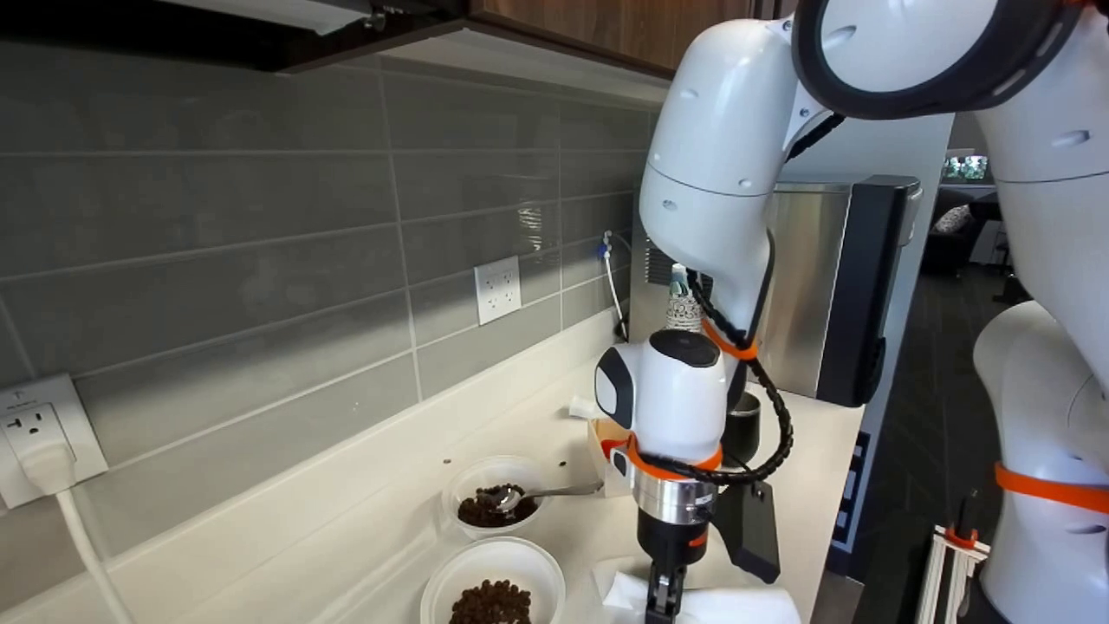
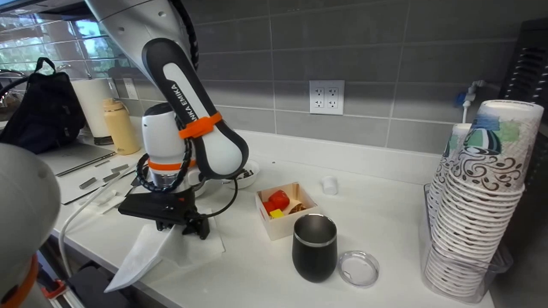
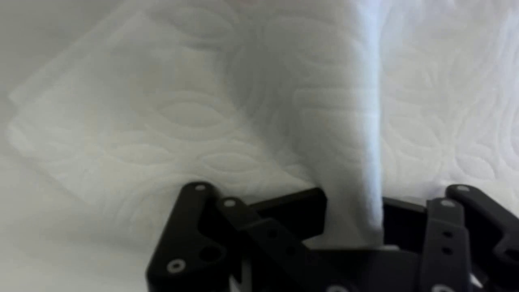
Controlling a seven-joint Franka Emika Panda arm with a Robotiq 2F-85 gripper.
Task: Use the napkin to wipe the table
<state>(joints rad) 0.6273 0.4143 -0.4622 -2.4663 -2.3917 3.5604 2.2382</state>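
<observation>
The big white arm (image 1: 736, 165) bends over high up, and then its lower part hangs almost straight down over the bench (image 2: 385, 214). At its end is the black pincer (image 3: 344, 217), which points down in both exterior views, low over the bench. The pincer is pinching the napkin (image 2: 199, 252). In the wrist view its two fingers (image 3: 298, 209) are close together, and a puffy fold of white napkin is stuck between them. The fold covers the tip of one finger, so I cannot tell just how thin the gap is. The rest of the napkin sits below the pincer. One part lies flat on the bench, and in an exterior view a long flap covers a bit of the bench's edge. Also in an exterior view, the near bowl (image 1: 546, 572) with little brown balls (image 1: 492, 602) stands beside the napkin, and behind it is the far bowl (image 1: 485, 471) with a spoon (image 1: 567, 490) in it. A pale box (image 2: 280, 229) with red things (image 2: 279, 199) in it stands near the napkin, with a black cup (image 2: 314, 261) just beside the box and a clear lid (image 2: 358, 268) next to the cup. A stack of paper cups (image 2: 479, 205) stands well apart from the napkin.
</observation>
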